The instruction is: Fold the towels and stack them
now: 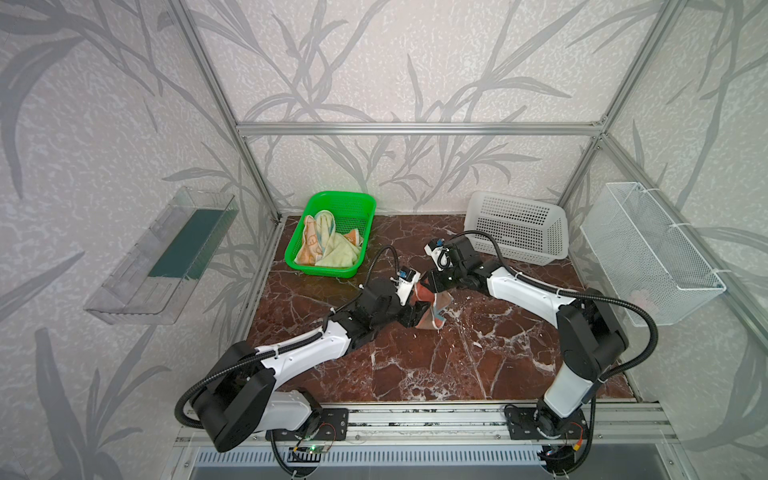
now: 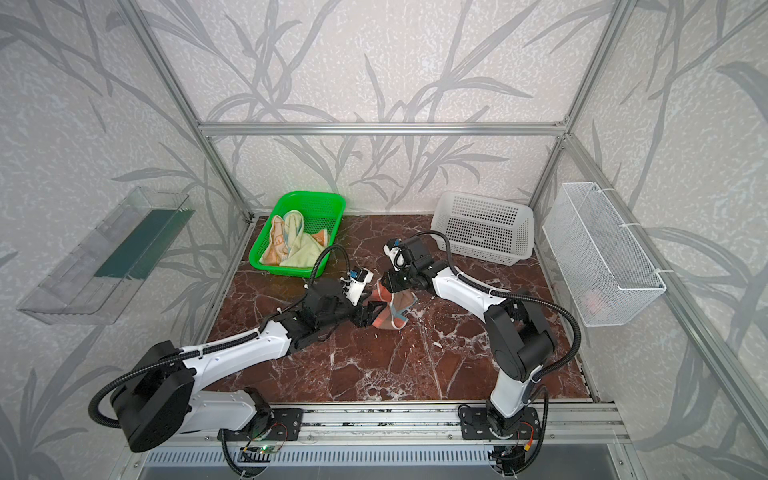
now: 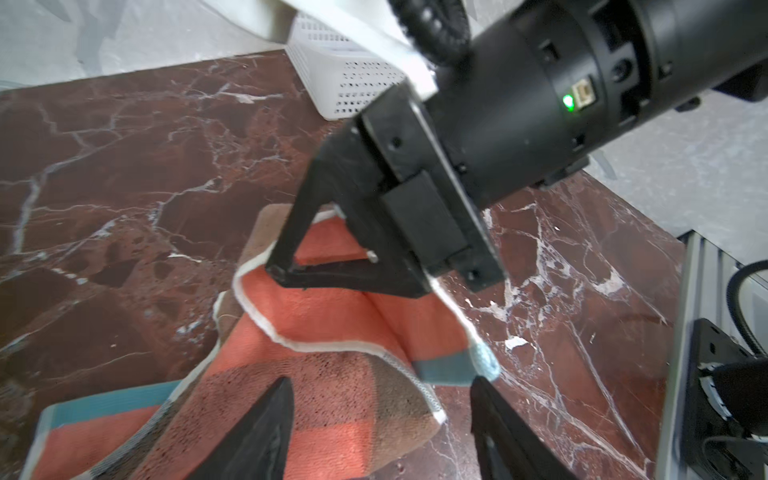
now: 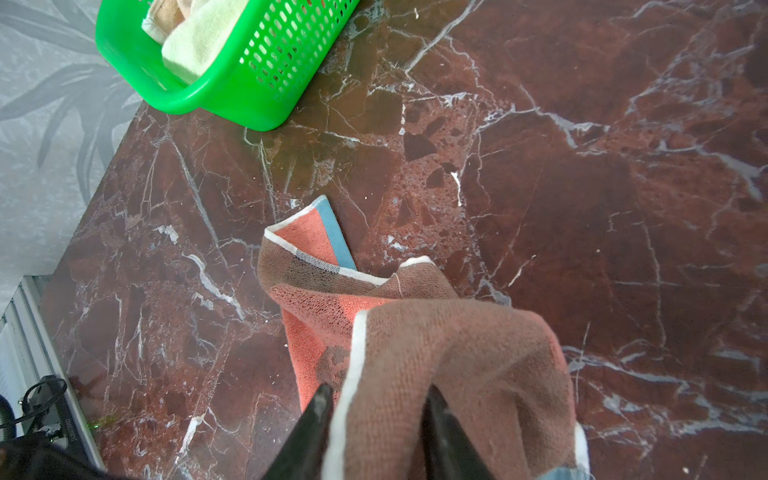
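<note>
Near the green basket [image 4: 187,97], your right end effector [image 3: 278,272] pinches the limp salmon towel [image 3: 332,316] by its hem; your left end effector [image 3: 380,382] stands released, so take a teal corner [image 3: 444,372].

White arms [image 1: 303,352] with black joints and ribbed black cables [image 1: 653,332].

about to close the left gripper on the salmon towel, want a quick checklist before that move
1. right gripper shut on the salmon towel at its white hem: ok
2. left gripper ready: ok, open, fingers either side of the cloth
3. salmon towel spread out: not ok, bunched in folds
4. pale yellow towel and cartoon-face towel out of the way in the green basket: ok
5. which corner the left gripper would catch: cannot tell
</note>
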`<state>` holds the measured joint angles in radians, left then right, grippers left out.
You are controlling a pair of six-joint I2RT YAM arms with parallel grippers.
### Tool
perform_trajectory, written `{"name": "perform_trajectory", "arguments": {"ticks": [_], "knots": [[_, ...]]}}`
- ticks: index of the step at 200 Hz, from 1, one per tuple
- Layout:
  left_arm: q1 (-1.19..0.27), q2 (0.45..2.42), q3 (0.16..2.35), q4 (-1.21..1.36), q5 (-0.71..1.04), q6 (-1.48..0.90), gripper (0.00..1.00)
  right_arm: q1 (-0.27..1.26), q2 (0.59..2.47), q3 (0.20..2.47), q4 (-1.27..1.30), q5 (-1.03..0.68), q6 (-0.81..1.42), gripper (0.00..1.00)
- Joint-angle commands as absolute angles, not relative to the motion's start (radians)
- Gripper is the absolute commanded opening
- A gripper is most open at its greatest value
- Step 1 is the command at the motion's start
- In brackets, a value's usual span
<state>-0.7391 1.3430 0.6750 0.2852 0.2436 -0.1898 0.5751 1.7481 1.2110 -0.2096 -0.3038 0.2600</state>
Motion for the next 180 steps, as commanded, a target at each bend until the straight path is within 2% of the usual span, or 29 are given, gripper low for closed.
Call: {"name": "perform_trajectory", "arguments": {"ticks": [1,33,78,130,146,151,156,180], "knots": [[-0.766,1.363,0.727,0.318,0.285,-0.159,0.68,0.578,1.750,1.230,-0.226,-0.287,0.262,0.37],[-0.784,1.402,0.760,0.324,0.289,-0.149,0.67,0.580,1.756,1.238,-0.231,-0.281,0.255,0.37],[-0.790,1.468,0.811,0.307,0.308,-0.143,0.56,0.579,1.749,1.237,-0.233,-0.272,0.249,0.38],[-0.790,1.500,0.826,0.294,0.311,-0.132,0.27,0.579,1.752,1.244,-0.235,-0.267,0.242,0.40],[-0.790,1.505,0.829,0.301,0.302,-0.132,0.14,0.579,1.755,1.247,-0.234,-0.267,0.242,0.41],[-0.790,1.509,0.831,0.299,0.300,-0.131,0.07,0.580,1.755,1.248,-0.233,-0.265,0.241,0.41],[-0.791,1.511,0.833,0.295,0.293,-0.132,0.00,0.579,1.755,1.250,-0.233,-0.263,0.240,0.43],[-0.790,1.503,0.844,0.266,0.221,-0.150,0.00,0.578,1.750,1.255,-0.238,-0.224,0.219,0.62]]}}
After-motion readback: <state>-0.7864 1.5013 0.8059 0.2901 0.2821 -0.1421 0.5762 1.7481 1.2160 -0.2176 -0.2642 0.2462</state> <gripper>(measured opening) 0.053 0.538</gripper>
